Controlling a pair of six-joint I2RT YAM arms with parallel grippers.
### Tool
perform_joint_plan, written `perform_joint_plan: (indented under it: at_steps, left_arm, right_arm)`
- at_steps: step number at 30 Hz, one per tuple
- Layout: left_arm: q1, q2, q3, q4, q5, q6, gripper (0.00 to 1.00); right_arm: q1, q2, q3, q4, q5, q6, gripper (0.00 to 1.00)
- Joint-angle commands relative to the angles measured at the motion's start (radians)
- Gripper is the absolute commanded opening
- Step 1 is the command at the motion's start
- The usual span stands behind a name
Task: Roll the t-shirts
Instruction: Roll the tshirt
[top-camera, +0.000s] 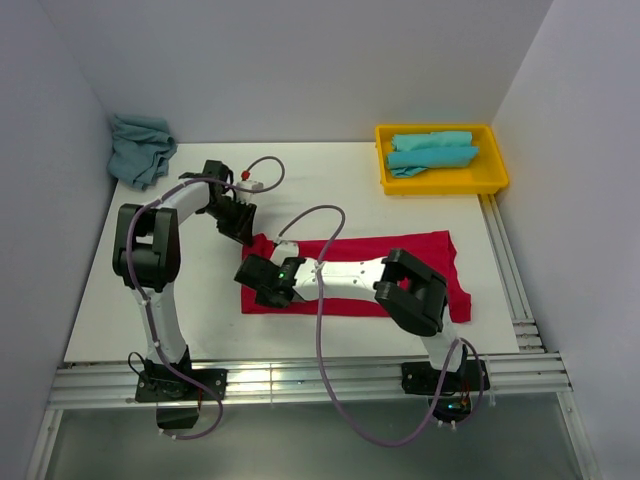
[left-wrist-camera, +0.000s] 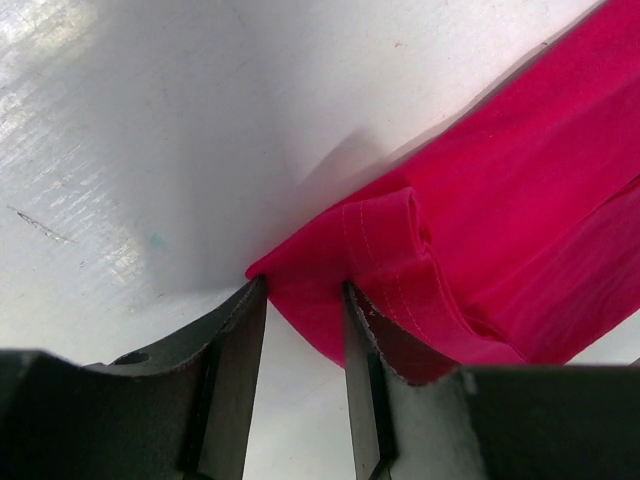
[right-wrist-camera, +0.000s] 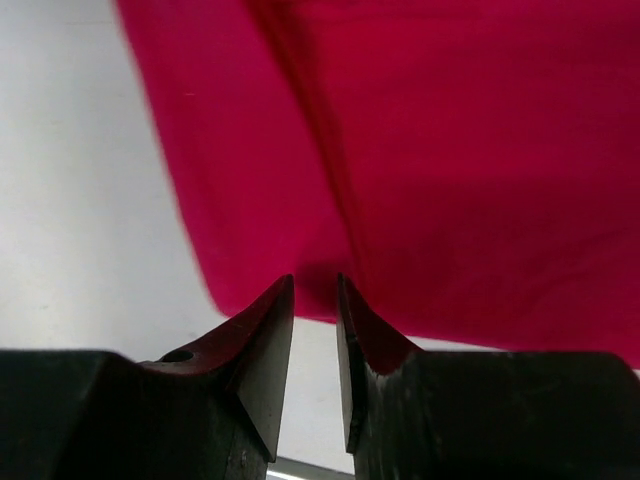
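The red t-shirt lies flat as a long folded strip across the middle of the table. My left gripper is at its far left corner. In the left wrist view the jaws stand apart, with the hemmed corner of the red shirt lying between the fingertips. My right gripper is at the shirt's near left edge. In the right wrist view its jaws stand a narrow gap apart just over the edge of the red cloth, holding nothing. Rolled turquoise t-shirts lie in a tray.
A yellow tray stands at the back right. A crumpled turquoise shirt lies in the back left corner. Walls close in the left, back and right. A metal rail runs along the near edge.
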Motion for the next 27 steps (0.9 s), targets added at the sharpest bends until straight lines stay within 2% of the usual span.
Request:
perform_joint_plan:
  at_steps: [1, 13, 20, 24, 27]
  left_arm:
    - [-0.009, 0.011, 0.009, 0.024, 0.008, 0.001, 0.41]
    - [-0.034, 0.006, 0.003, 0.073, -0.055, -0.041, 0.43]
    - [-0.037, -0.017, 0.003, 0.068, -0.058, -0.041, 0.44]
    - [-0.037, -0.061, 0.02, 0.041, -0.032, -0.031, 0.49]
    - [-0.034, -0.107, 0.037, 0.015, -0.014, -0.031, 0.52]
  right_arm:
    - [-0.004, 0.007, -0.02, 0.021, -0.021, -0.005, 0.28]
    - [0.068, 0.032, -0.009, 0.015, -0.069, -0.003, 0.09]
    - [0.073, -0.009, -0.035, -0.038, -0.027, 0.021, 0.11]
    - [0.071, -0.037, -0.023, -0.067, 0.003, 0.02, 0.17]
    - [0.073, -0.051, 0.009, -0.094, 0.019, 0.009, 0.17]
